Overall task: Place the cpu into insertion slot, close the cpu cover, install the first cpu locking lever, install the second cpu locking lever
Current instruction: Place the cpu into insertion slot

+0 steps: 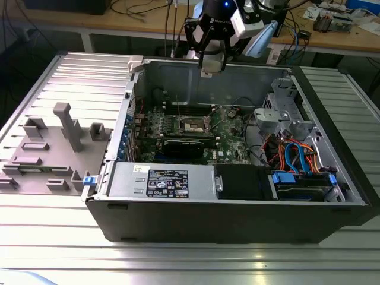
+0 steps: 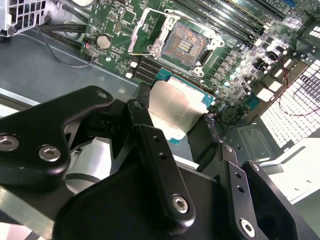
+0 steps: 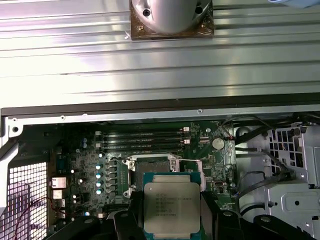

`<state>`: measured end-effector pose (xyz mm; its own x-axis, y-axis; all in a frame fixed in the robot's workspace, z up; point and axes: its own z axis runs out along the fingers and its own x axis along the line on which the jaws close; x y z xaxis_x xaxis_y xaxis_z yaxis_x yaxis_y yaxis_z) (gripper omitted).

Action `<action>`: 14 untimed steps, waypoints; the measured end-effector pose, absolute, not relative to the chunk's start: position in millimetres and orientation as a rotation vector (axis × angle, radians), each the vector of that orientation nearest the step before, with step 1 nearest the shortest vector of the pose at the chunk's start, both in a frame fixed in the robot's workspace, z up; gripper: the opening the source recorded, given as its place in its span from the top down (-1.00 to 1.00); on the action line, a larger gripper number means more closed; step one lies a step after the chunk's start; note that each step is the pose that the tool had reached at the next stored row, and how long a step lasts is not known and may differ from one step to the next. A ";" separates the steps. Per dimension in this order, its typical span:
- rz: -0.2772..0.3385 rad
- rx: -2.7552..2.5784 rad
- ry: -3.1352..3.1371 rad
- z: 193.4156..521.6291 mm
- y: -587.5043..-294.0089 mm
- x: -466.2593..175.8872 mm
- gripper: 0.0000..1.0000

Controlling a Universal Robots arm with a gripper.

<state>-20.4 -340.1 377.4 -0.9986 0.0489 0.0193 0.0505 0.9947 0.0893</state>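
My gripper (image 1: 212,66) hangs above the back wall of the open computer case, shut on the cpu. In both wrist views the cpu (image 3: 171,207) (image 2: 176,105), a flat silvery square with a teal edge, sits clamped between the black fingers (image 2: 139,117). The insertion slot (image 2: 187,44) (image 1: 195,124) lies bare on the green motherboard, well below the gripper. In the first wrist view the held chip hides part of the slot (image 3: 149,164). The cpu cover (image 2: 137,32), a silver frame, stands raised at one side of the slot.
A long black card (image 1: 187,145) lies just in front of the slot. The power supply (image 1: 160,181) and a drive cage with coloured cables (image 1: 297,160) fill the case's front and the exterior view's right. A grey fixture (image 1: 53,142) sits outside on the ribbed table.
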 end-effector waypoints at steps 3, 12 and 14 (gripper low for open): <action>-0.140 -0.079 -3.120 377.4 -340.1 -20.3 -0.08; -0.141 -0.179 -3.119 377.0 -340.1 -20.4 -0.08; -0.142 -0.203 -3.118 376.7 -340.2 -20.3 -0.08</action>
<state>-20.3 -340.2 376.7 -0.9915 0.1285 0.0193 0.1297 0.9875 0.0893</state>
